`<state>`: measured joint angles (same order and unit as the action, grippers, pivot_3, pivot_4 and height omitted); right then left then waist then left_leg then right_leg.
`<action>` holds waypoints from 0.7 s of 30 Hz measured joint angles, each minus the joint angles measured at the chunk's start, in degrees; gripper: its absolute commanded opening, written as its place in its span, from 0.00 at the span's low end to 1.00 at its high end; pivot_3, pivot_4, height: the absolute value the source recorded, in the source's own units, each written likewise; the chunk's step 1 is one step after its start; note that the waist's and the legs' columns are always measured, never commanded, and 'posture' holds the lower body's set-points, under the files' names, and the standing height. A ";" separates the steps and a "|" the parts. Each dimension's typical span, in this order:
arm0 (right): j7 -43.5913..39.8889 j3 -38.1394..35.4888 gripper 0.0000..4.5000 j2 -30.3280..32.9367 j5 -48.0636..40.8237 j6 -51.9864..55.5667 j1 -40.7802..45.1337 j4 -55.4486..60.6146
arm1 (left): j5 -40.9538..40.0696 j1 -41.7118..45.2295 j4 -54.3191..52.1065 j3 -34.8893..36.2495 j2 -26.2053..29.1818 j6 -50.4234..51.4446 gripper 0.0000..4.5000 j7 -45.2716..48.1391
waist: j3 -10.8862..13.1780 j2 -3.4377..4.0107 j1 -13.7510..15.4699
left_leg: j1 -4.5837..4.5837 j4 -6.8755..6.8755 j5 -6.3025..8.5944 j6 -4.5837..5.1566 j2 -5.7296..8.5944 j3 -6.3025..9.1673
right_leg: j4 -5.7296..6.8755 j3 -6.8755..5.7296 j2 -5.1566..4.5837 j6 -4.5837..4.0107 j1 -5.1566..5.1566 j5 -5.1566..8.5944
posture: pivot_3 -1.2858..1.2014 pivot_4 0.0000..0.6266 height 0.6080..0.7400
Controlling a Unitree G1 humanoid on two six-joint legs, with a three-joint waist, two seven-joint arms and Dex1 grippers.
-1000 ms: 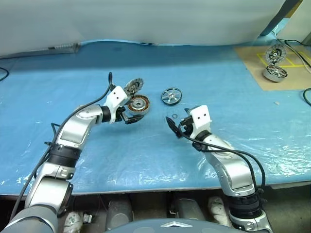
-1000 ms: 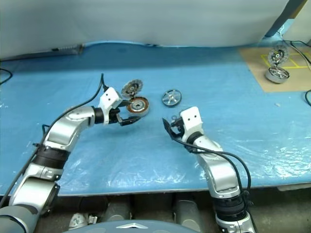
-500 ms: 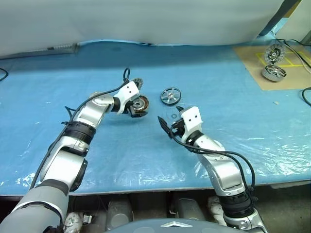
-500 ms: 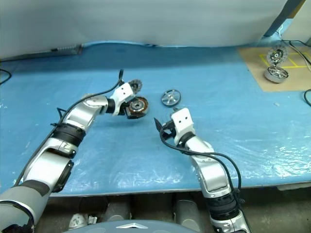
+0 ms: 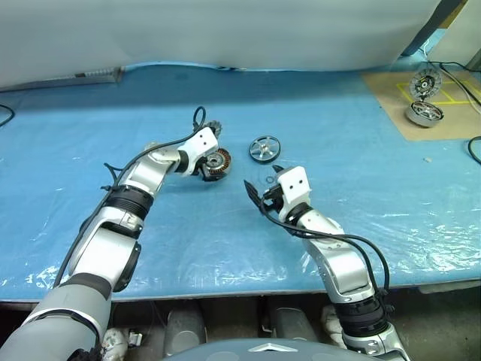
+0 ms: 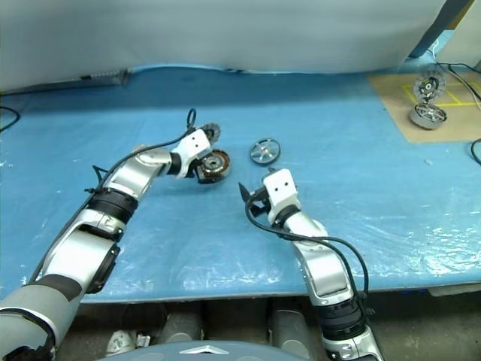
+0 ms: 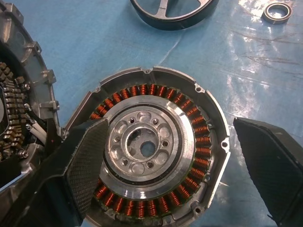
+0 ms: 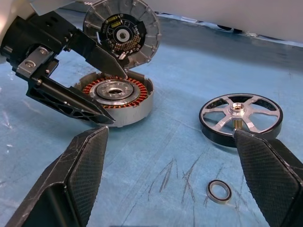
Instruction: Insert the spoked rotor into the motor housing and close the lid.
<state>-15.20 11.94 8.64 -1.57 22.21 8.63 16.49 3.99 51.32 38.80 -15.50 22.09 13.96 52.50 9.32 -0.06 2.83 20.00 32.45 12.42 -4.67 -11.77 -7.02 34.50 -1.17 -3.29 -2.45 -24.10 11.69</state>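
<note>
The motor housing (image 7: 151,156), a puck with copper windings around a silver centre, lies on the blue sheet. Its toothed lid (image 8: 122,32) stands upright, hinged at the housing's far rim. My left gripper (image 5: 210,171) is open and straddles the housing, one finger (image 7: 87,165) over the windings and the other finger (image 7: 270,175) outside the rim. The spoked rotor (image 5: 264,148) lies flat to the right of the housing, untouched. My right gripper (image 5: 258,197) hovers open and empty on the near side of the rotor, pointing toward the housing.
A small loose metal ring (image 5: 269,180) lies between the rotor and my right gripper. A brown mat (image 5: 391,90) at the far right carries another motor (image 5: 425,81) and wheel (image 5: 424,113). The table's front edge (image 5: 225,282) is close to me.
My left arm has reached forward and to the right, bringing its open gripper from beside the housing to straddling it. The right gripper has hardly moved. Rotor, housing and lid lie as before.
</note>
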 measured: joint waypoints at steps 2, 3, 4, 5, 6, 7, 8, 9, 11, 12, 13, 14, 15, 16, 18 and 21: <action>0.00 -0.01 1.00 -0.01 0.12 0.00 0.06 -0.01 | 0.25 -0.18 -0.25 -0.16 -0.01 0.34 1.00 0.52 | 0.00 0.00 0.00 | 0.00 0.00 0.00 0.00 0.00 0.00 | 0.00 0.00 0.00 0.00 0.00 0.00 | 0.52 0.24 1.00; 0.00 -0.02 1.00 -0.01 0.14 0.00 0.09 -0.01 | 0.52 -0.29 -0.52 -0.32 0.00 0.54 1.00 0.92 | 0.00 0.00 0.01 | 0.00 0.00 0.00 0.00 0.00 0.00 | 0.00 0.00 0.00 0.00 0.00 0.00 | 0.52 0.24 1.00; 0.01 -0.04 1.00 -0.02 0.15 0.00 0.10 -0.01 | 0.78 -0.39 -0.75 -0.58 0.02 0.84 1.00 1.13 | 0.00 0.00 0.01 | 0.00 -0.01 0.00 0.00 0.00 0.00 | 0.00 0.00 0.00 0.00 0.00 0.00 | 0.52 0.24 1.00; 0.02 -0.03 1.00 -0.04 0.19 0.00 0.10 -0.03 | 1.10 -0.43 -1.08 -0.89 0.14 0.95 1.00 1.40 | 0.00 0.00 0.00 | 0.00 -0.01 0.00 0.00 0.00 0.00 | -0.01 0.00 0.00 -0.01 0.00 0.01 | 0.52 0.24 1.00; 0.03 -0.04 1.00 -0.05 0.25 0.00 0.10 -0.04 | 1.33 -0.43 -1.27 -1.07 0.22 0.97 1.00 1.64 | 0.00 0.00 0.00 | -0.02 -0.01 0.00 0.00 0.00 0.00 | 0.00 0.00 0.00 -0.01 0.00 0.01 | 0.52 0.24 1.00; 0.06 -0.03 1.00 -0.07 0.28 0.00 0.10 -0.05 | 1.64 -0.43 -1.37 -1.16 0.27 0.95 1.00 1.76 | 0.00 0.00 -0.01 | -0.02 -0.02 0.00 0.00 0.00 0.00 | 0.00 0.00 0.00 -0.01 0.00 0.01 | 0.52 0.24 1.00; 0.14 -0.04 1.00 -0.09 0.31 0.00 0.10 -0.05 | 1.84 -0.43 -1.38 -1.16 0.27 0.89 1.00 1.79 | 0.00 0.00 -0.02 | -0.02 -0.02 0.00 0.00 0.00 0.00 | 0.00 0.00 0.00 -0.02 0.00 0.02 | 0.52 0.24 1.00; 0.21 -0.04 1.00 -0.10 0.35 0.00 0.10 -0.05 | 1.90 -0.43 -1.38 -1.16 0.25 0.84 1.00 1.80 | 0.00 0.00 -0.02 | -0.02 -0.02 0.00 0.00 0.00 0.00 | 0.00 0.00 0.00 -0.02 0.00 0.02 | 0.52 0.24 1.00; 0.31 -0.05 1.00 -0.13 0.38 0.01 0.10 -0.05 | 2.10 -0.37 -1.10 -1.14 -0.02 0.60 1.00 1.63 | 0.00 0.00 0.01 | -0.02 -0.02 0.00 0.00 0.00 0.00 | 0.00 0.00 -0.01 -0.02 0.00 0.02 | 0.52 0.24 1.00; 0.33 -0.06 1.00 -0.14 0.39 0.01 0.10 -0.05 | 2.22 -0.24 -0.67 -1.14 -0.26 0.28 1.00 1.45 | 0.00 0.00 0.02 | -0.02 -0.02 0.00 0.00 0.00 0.00 | -0.01 0.00 -0.01 -0.02 0.00 0.02 | 0.52 0.24 1.00; 0.33 -0.06 1.00 -0.15 0.39 0.01 0.09 -0.05 | 2.31 -0.05 -0.26 -1.14 -0.54 0.11 1.00 1.23 | 0.00 0.00 0.03 | -0.02 -0.01 0.00 0.00 0.00 0.00 | -0.01 0.00 -0.01 -0.02 0.00 0.02 | 0.52 0.24 1.00; 0.33 -0.08 1.00 -0.14 0.39 0.01 0.09 -0.06 | 2.42 0.21 0.32 -1.14 -0.95 -0.07 1.00 0.97 | 0.00 0.00 0.04 | -0.02 -0.01 0.00 0.00 0.01 0.00 | -0.01 0.00 -0.01 -0.03 0.00 0.02 | 0.52 0.24 1.00; 0.33 -0.11 1.00 -0.13 0.39 0.01 0.09 -0.07 | 2.61 0.50 0.92 -1.14 -1.27 -0.27 1.00 0.81 | 0.00 0.00 0.04 | -0.02 -0.01 0.00 0.00 0.00 0.00 | -0.01 0.00 -0.01 -0.03 0.00 0.02 | 0.52 0.24 1.00; 0.33 -0.24 1.00 -0.11 0.39 0.01 0.09 -0.10 | 2.89 1.09 1.85 -1.14 -1.61 -0.31 1.00 0.74 | 0.00 0.00 0.05 | -0.02 -0.01 -0.01 -0.02 0.01 0.00 | -0.01 0.00 -0.02 -0.03 0.00 0.02 | 0.52 0.24 1.00; 0.33 -0.48 1.00 -0.04 0.39 0.02 0.09 -0.16 | 3.48 2.50 3.88 -1.25 -2.39 -0.43 1.00 0.67 | 0.00 0.00 0.32 | -0.03 -0.01 -0.03 -0.06 0.01 0.00 | 0.00 0.00 -0.03 -0.02 0.01 0.02 | 0.52 0.24 1.00; 0.32 -0.55 1.00 0.00 0.39 0.03 0.08 -0.22 | 4.20 4.89 7.58 -1.31 -3.62 -0.97 1.00 0.24 | 0.00 0.00 0.93 | -0.04 0.01 -0.05 -0.08 0.02 -0.01 | 0.03 0.00 -0.07 -0.02 0.01 0.02 | 0.52 0.24 1.00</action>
<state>-14.88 11.39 8.64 -1.18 22.24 8.71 16.27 8.19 56.20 46.39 -16.80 18.47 12.99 52.74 9.32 -0.06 3.76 19.96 32.46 12.37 -4.75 -11.75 -7.03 34.53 -1.17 -3.36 -2.48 -24.08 11.71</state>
